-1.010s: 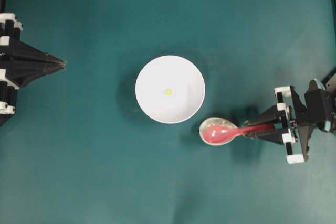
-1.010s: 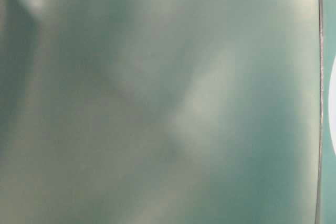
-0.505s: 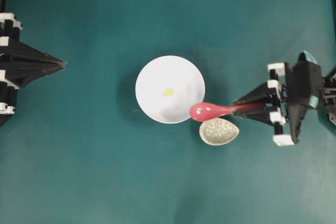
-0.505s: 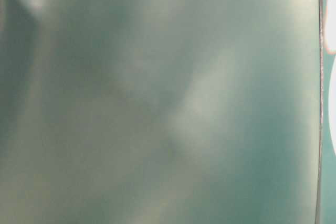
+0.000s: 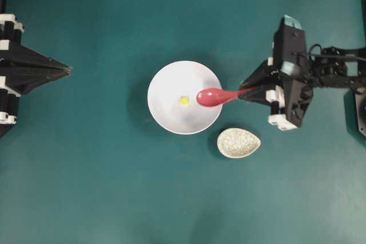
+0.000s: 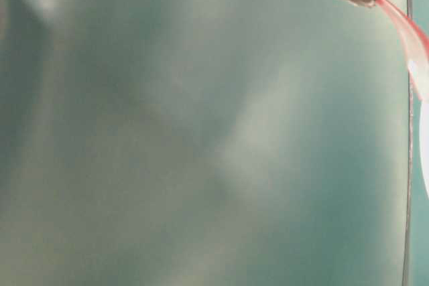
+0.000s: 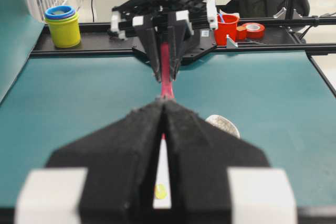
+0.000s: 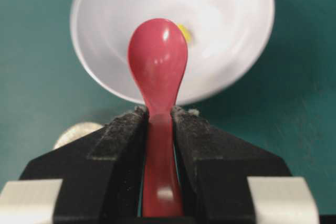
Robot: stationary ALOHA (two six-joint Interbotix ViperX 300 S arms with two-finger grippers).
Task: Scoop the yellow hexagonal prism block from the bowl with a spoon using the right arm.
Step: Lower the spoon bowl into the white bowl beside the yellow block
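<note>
The right arm's black, white-trimmed tool (image 5: 247,91) is clamped on the straight handle of the glossy pink-red soup spoon (image 5: 214,96), whose oval head hangs over the right part of the large round white bowl (image 5: 166,112). The tiny bright yellow hexagonal block (image 5: 183,100) lies on the bowl's floor near the middle, just left of the spoon's head.

To scoop well, the arm probably needs to lower the head until its front edge meets the bowl's floor right of the block, then slide left under it with the head tilted shallow. As the block is far smaller than the head, a fast push may only skid it up the far wall. A level lift afterwards would keep it from rolling off.

The small speckled beige oval dish (image 5: 238,143) sits on the teal counter (image 5: 103,187) just right of and nearer than the bowl, apart from it and outside the spoon's line. The left arm's tool (image 7: 163,145) rests far to the left with its fingers together, holding nothing, well clear of the bowl.
</note>
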